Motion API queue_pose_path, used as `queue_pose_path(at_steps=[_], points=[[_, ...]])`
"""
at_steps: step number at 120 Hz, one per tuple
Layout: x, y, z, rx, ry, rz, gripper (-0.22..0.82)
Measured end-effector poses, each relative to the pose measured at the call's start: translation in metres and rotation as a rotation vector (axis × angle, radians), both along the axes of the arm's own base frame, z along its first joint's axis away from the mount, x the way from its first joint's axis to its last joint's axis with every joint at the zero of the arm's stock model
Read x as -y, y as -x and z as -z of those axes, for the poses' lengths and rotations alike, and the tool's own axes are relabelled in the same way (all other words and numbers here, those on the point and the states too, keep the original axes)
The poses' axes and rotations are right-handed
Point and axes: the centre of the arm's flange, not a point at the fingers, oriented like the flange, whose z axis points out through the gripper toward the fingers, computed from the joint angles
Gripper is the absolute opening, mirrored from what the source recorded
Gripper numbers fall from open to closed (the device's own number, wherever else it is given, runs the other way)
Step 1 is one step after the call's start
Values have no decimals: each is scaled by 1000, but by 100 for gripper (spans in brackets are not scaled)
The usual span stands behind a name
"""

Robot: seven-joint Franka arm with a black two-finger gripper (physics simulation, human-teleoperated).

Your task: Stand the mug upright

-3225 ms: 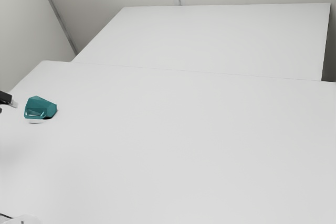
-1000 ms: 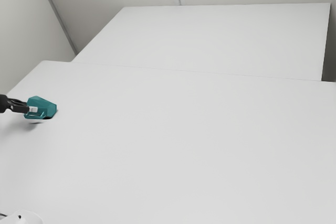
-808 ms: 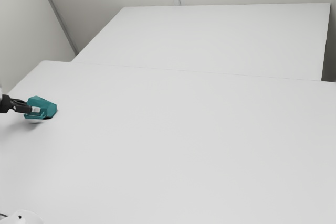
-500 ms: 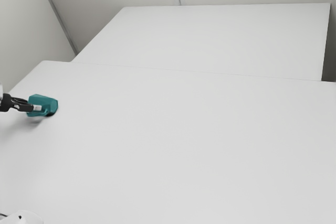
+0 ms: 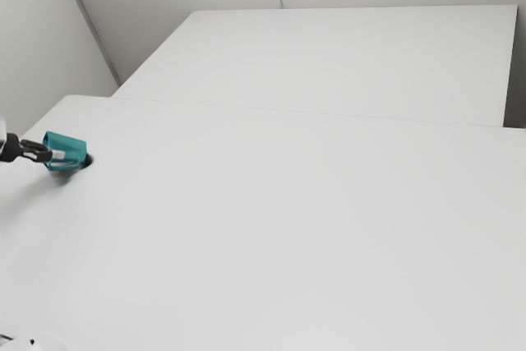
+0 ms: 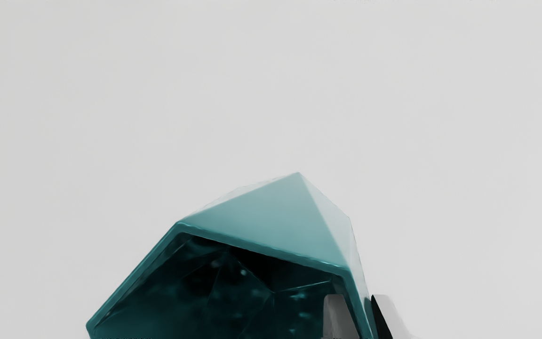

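Though tilted, mug wall (image 6: 275, 216) btwn fingertips (image 5: 57, 154).

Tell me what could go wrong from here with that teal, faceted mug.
The black two-finger gripper pinches the teal, faceted mug by one side wall, one finger inside and one outside, so the mug might swivel or slip as it turns.
The mug is tipped well over, its mouth toward the arm; let go at this angle, it would probably drop or roll on the smooth white table.
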Motion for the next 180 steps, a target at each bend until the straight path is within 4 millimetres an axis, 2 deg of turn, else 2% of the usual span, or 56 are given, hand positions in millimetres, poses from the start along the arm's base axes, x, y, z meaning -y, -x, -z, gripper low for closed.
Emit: queue_pose_path(at_steps=[20, 32, 45, 70, 106, 125, 153, 180], points=[[9, -10, -21, 5, -35, 8, -14], [34, -15, -47, -24, -73, 27, -14], [74, -11, -72, -73, -101, 39, -15], [155, -7, -102, -148, -119, 47, -15], [271, -31, -133, -315, -235, 134, -15], [314, -34, -128, -414, -242, 123, -15], [342, -38, -116, -524, -216, 47, -15], [388, -49, -111, -599, -196, 14, -15]])
